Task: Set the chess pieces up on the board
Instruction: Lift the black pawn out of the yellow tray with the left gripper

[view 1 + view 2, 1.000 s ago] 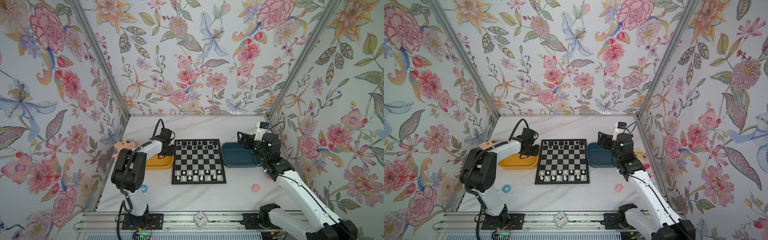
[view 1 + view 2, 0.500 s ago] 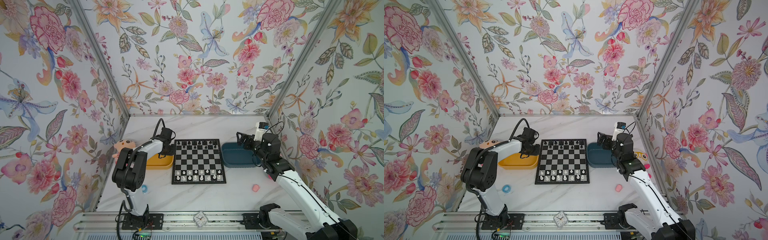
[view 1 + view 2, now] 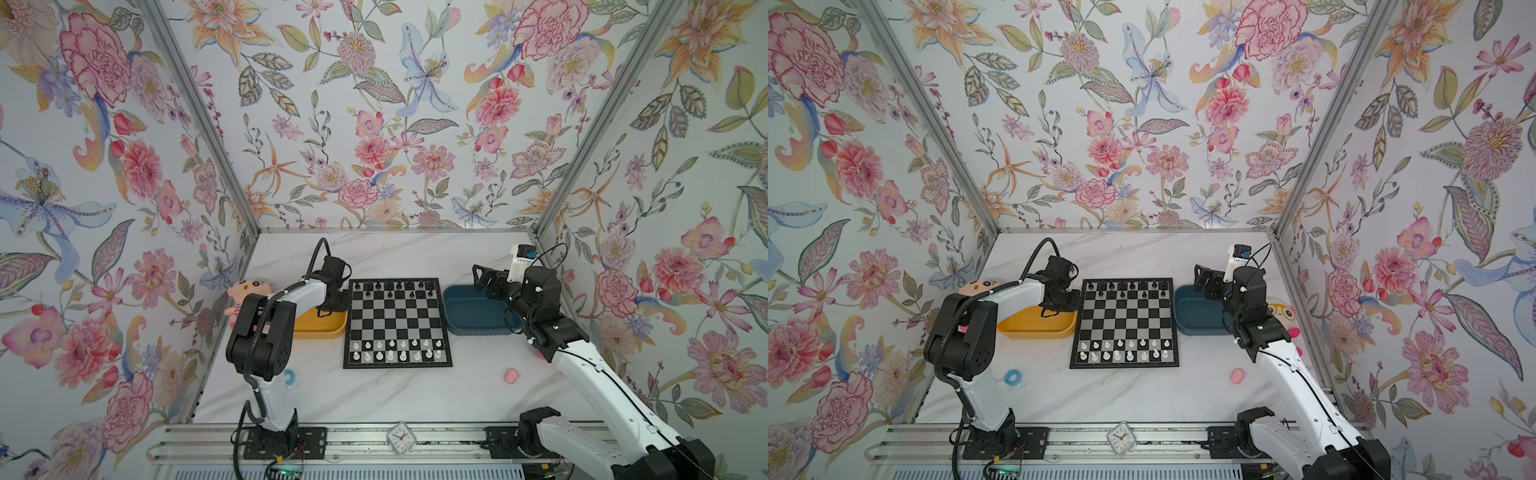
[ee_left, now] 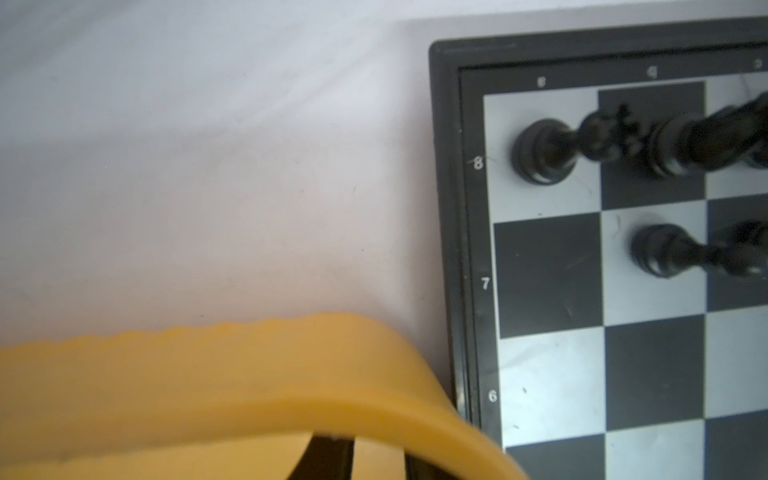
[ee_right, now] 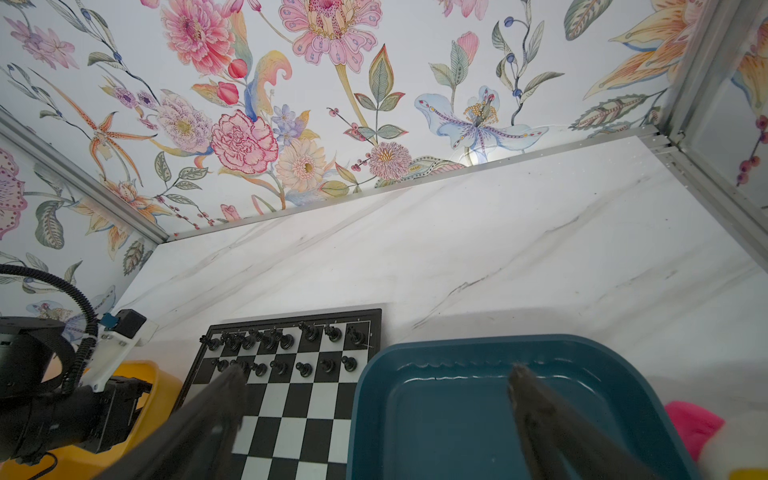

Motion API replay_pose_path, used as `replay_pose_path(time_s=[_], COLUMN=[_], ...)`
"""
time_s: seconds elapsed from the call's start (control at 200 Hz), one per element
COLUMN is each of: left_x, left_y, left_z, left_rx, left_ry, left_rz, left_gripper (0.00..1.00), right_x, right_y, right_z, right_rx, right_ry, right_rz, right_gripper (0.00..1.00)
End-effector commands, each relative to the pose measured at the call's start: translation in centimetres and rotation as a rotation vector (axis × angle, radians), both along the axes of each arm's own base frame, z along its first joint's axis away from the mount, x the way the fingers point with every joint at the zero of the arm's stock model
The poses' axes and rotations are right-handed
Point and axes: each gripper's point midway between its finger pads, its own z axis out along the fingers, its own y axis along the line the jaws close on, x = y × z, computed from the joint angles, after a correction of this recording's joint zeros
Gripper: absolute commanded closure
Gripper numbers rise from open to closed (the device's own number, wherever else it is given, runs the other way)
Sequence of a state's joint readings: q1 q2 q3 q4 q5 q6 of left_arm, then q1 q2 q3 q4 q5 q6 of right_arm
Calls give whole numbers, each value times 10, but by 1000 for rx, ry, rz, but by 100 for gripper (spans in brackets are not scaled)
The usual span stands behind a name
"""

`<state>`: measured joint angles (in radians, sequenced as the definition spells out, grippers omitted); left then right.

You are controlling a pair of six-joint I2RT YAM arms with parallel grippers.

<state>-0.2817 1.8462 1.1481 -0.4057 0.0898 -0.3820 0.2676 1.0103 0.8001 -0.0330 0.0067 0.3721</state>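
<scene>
The board (image 3: pixel 397 322) (image 3: pixel 1125 322) lies flat in mid-table. Black chess pieces (image 3: pixel 395 287) fill its two far rows, except the left square of the second row, and white chess pieces (image 3: pixel 395 350) its two near rows. My left gripper (image 3: pixel 327 311) (image 3: pixel 1051 309) points down into the far right corner of the yellow tray (image 3: pixel 320 328), beside the board's far left corner. In the left wrist view the tray rim (image 4: pixel 249 399) hides the fingertips; two dark fingers (image 4: pixel 328 459) show a narrow gap. My right gripper (image 3: pixel 478 276) (image 5: pixel 376 372) hovers open over the blue tray (image 5: pixel 498 419), holding nothing.
A plush doll (image 3: pixel 249 289) sits left of the yellow tray and another plush (image 3: pixel 1281 313) behind the right arm. A blue ring (image 3: pixel 291 377), a pink lump (image 3: pixel 511 375) and a small clock (image 3: pixel 401 434) lie toward the front. Floral walls close three sides.
The left arm's elbow has shifted very slightly while its gripper stays in the yellow tray's corner. The right arm and the pieces on the board have not moved.
</scene>
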Motion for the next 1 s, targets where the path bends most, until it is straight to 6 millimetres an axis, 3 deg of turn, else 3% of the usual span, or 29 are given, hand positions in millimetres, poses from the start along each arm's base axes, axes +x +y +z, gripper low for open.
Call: replay_pose_path(time_s=[0.0, 0.21, 0.631, 0.996], left_x=[6, 6, 7, 9], left_y=[-3, -3, -1, 5], left_z=[1, -1, 3, 28], left_rx=[19, 19, 27, 61], left_ry=[-10, -9, -17, -62], left_rz=[-4, -3, 0, 10], left_gripper=[78, 79, 90, 97], right_x=[2, 2, 3, 3], right_y=[1, 0, 1, 3], right_z=[5, 6, 5, 5], right_rx=[10, 9, 10, 13], right_ry=[-1, -2, 1, 1], right_rz=[5, 6, 8, 18], right_gripper=[1, 1, 1, 1])
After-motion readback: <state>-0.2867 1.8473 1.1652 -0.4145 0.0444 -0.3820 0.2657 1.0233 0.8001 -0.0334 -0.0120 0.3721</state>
